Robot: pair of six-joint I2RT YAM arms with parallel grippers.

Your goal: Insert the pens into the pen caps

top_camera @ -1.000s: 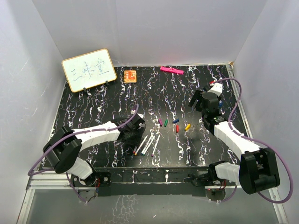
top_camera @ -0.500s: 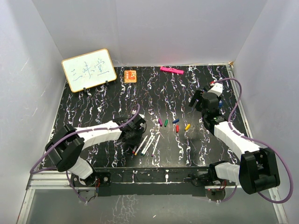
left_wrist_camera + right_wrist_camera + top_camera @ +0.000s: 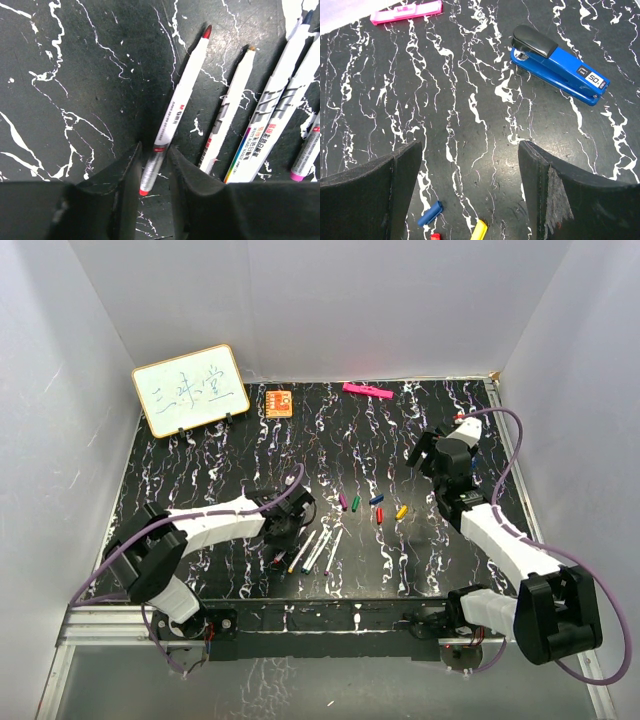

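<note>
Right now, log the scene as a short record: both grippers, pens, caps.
left gripper: jaws flank rear end of red-tipped pen; grip unclear
right gripper: open, holding nothing
other pens: four, lying beside it, uncapped
pen caps: five, loose, right of the pens
also: blue stapler, pink bar

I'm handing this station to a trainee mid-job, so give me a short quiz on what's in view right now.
1. True or false: the left tool straddles the red-tipped pen.
2. The right tool is: A open and empty, B shut on a cap, C gripping a pen.
3. How many pen caps lie loose, no pen inserted?
Key: 1 true; 2 A; 3 five.
</note>
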